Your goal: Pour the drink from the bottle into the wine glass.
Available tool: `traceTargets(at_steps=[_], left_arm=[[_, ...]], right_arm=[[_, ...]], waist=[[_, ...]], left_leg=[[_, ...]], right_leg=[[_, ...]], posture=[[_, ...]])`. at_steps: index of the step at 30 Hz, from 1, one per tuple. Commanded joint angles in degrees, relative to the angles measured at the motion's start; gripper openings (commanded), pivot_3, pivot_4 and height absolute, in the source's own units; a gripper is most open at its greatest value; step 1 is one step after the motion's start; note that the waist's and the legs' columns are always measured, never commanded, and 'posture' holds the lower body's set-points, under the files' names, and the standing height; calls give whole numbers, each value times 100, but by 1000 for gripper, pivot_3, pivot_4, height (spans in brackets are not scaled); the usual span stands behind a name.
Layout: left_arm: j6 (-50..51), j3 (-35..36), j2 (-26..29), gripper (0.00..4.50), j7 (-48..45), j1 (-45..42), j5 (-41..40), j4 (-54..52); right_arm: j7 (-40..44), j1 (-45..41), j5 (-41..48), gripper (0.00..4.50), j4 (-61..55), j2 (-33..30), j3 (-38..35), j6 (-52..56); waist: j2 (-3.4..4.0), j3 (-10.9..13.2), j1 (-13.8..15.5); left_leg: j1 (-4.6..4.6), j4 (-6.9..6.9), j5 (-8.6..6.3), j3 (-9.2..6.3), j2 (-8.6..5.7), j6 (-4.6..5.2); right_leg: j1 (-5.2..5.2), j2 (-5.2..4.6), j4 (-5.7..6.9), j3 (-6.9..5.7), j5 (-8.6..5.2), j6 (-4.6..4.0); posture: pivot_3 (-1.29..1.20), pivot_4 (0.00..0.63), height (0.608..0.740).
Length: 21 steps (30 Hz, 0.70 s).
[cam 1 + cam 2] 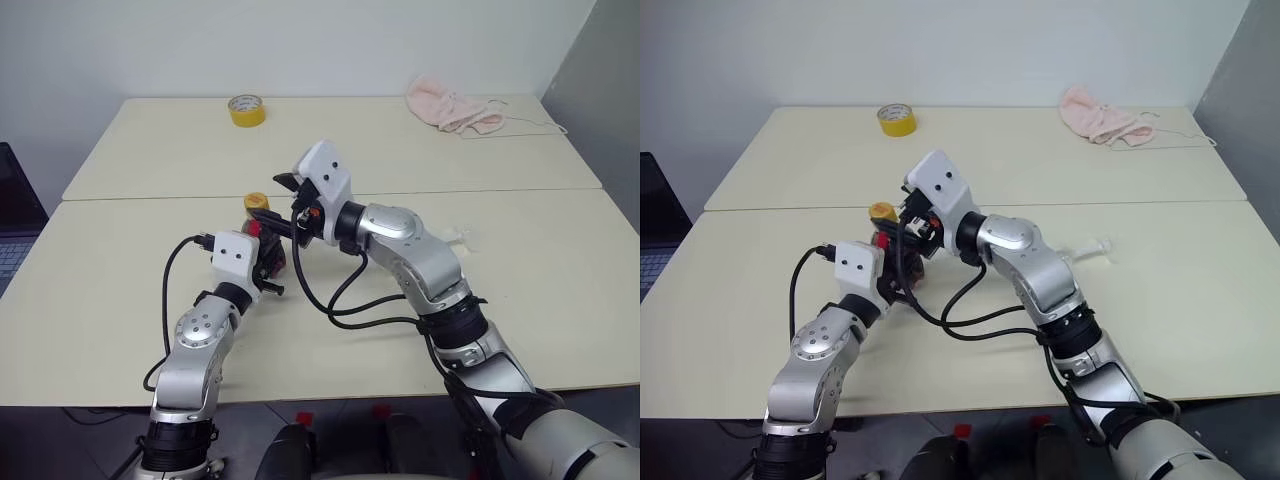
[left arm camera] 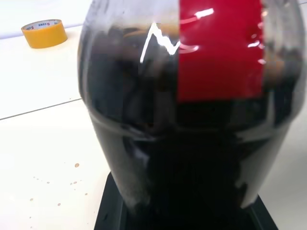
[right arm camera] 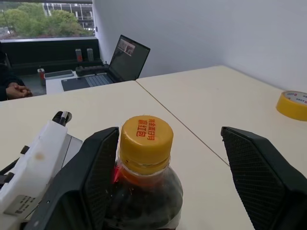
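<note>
Two grippers meet at one bottle (image 3: 145,177) standing upright, long axis vertical, cap uppermost. Left gripper (image 1: 268,262) is clamped on the bottle's lower body, where a red label (image 2: 220,48) overlies the dark drink (image 2: 144,110). Right gripper (image 3: 168,163) stands wide apart, one finger (image 3: 96,172) beside the neck, the other (image 3: 261,177) well clear; the yellow cap (image 3: 145,139), printed with orange characters, lies between them. One roll of yellow tape (image 1: 246,109) and one pink cloth (image 1: 455,108) lie beyond both grippers on the table (image 1: 560,300).
</note>
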Motion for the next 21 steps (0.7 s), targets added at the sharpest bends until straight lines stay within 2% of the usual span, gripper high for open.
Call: traceTargets(at_steps=[1, 12, 21], left_arm=[[-176, 25, 25, 770, 0, -82, -5, -221], [-177, -2, 9, 770, 2, -103, 4, -199], [-164, -8, 8, 770, 7, -86, 3, -221]], right_arm=[[84, -117, 66, 3637, -297, 70, 7, -56], [-14, -158, -194, 3637, -87, 47, 69, -102], [-164, -150, -315, 3637, 32, -42, -184, -74]], waist=[[0, 0, 1], [0, 0, 1], [0, 0, 1]], left_leg=[[0, 0, 0, 0, 0, 0], [0, 0, 0, 0, -1, 0], [0, -1, 0, 0, 0, 0]], right_leg=[[0, 0, 0, 0, 0, 0], [0, 0, 0, 0, 0, 0], [0, 0, 0, 0, 0, 0]], posture=[[0, 150, 740], [0, 150, 740], [0, 150, 740]])
